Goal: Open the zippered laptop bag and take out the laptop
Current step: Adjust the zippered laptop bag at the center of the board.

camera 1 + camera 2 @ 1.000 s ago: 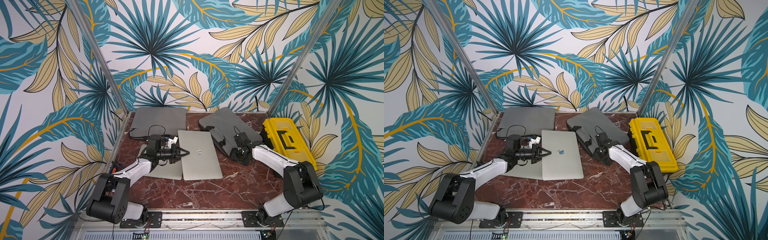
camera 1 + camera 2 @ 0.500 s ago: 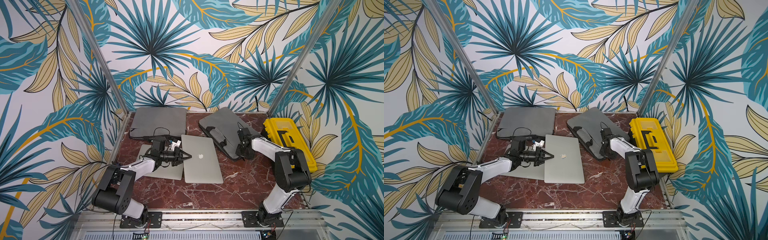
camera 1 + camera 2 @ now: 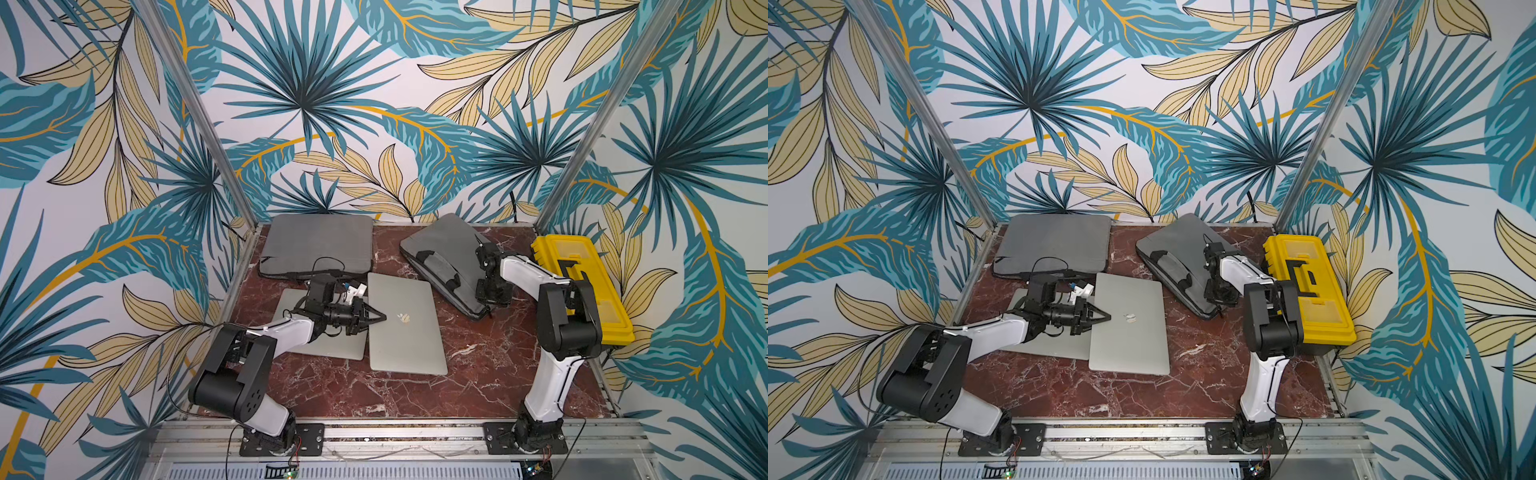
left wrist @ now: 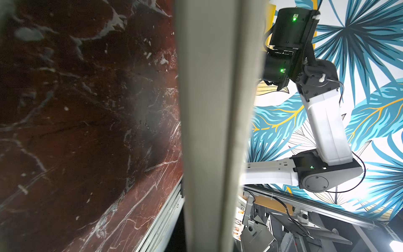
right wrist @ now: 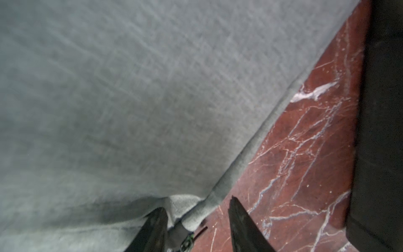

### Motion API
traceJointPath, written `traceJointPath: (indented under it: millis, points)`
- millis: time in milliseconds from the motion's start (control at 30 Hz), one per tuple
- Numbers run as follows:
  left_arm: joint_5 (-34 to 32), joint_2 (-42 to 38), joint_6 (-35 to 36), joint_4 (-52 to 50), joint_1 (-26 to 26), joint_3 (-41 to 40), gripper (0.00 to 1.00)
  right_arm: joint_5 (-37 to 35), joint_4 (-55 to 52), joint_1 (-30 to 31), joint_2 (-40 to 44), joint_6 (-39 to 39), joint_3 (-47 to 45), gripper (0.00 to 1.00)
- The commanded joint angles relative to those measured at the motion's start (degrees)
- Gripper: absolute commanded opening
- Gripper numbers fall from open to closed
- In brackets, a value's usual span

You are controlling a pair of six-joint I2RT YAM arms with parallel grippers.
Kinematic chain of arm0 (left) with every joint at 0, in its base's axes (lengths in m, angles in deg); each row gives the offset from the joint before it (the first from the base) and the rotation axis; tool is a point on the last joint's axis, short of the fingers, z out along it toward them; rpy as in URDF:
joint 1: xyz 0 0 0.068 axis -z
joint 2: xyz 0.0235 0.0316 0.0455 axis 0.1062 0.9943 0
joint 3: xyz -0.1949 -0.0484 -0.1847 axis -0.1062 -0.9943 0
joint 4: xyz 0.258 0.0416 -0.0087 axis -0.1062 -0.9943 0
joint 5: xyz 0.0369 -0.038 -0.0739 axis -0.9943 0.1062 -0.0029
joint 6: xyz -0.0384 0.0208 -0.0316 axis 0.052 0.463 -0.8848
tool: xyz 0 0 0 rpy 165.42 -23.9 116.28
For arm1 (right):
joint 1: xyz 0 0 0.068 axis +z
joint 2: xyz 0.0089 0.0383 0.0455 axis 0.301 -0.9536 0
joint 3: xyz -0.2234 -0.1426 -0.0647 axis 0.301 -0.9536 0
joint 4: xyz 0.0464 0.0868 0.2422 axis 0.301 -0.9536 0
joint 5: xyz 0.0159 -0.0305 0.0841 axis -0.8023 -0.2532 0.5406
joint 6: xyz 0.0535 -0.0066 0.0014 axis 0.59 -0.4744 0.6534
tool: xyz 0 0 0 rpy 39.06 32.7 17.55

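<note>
One laptop point(image 3: 409, 345), edge in left hand point(image 3: 381, 318)

At my one o'clock the bag point(image 5: 130, 98) is matt, coarse-woven grey cloth. The laptop point(image 3: 409, 332) looks like smooth satin metal, the table point(image 3: 478, 374) like polished red marble; the toolbox point(image 3: 598, 266) at three o'clock is yellow plastic.

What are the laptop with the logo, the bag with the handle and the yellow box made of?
The laptop: probably aluminium, matte silver with an even sheen. The bag: woven grey fabric; weave and a sewn edge show in the right wrist view. The box: likely moulded plastic, smooth yellow, paler see-through lid panels.
</note>
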Motion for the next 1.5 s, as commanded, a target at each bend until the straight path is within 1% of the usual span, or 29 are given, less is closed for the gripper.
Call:
traceJointPath:
  millis: [0,133,267,333,400,500,733,867,1033,1167,1333,1467]
  points:
    - [5.38,0.12,1.98,5.64,0.61,0.09,0.0,-1.51,5.44,-0.58,0.07,-1.03,1.35,0.53]
    - [5.44,0.76,2.24,5.64,0.84,0.08,0.0,-2.31,3.14,-0.51,3.77,-0.31,1.19,0.6]
    - [5.53,0.94,2.49,5.64,0.95,0.07,0.0,-2.88,1.66,-0.4,10.19,0.88,-0.84,0.64]
    - [5.73,1.28,2.51,5.64,1.04,0.25,0.0,-0.36,2.43,-0.32,12.83,0.42,-1.6,0.64]
    - [6.03,1.85,2.67,5.64,1.17,0.67,0.0,5.53,4.82,0.24,14.4,-1.56,-1.86,0.64]
    - [6.59,2.89,2.83,5.64,1.82,1.35,0.0,11.18,8.99,2.26,13.93,-4.89,-1.09,0.64]
    - [7.23,3.84,3.09,5.68,3.42,1.49,0.0,13.35,9.33,7.2,3.61,-9.73,10.87,0.65]
    - [7.22,4.72,3.38,5.64,4.12,1.55,0.0,13.49,9.77,9.38,-4.02,-12.17,20.02,0.66]
    - [7.49,6.27,3.73,5.64,5.27,2.19,0.0,14.48,7.94,9.75,-13.96,-10.93,32.86,0.66]
    - [7.82,6.84,4.02,5.64,5.97,2.45,0.0,16.59,6.02,9.88,-20.62,-9.37,40.7,0.66]
    - [8.44,7.97,4.1,5.64,6.41,2.88,0.0,20.93,2.91,10.56,-27.46,-8.9,49.0,0.65]
    - [8.54,8.85,3.98,5.61,6.52,3.04,0.0,25.8,1.54,11.32,-31.25,-8.98,52.81,0.64]
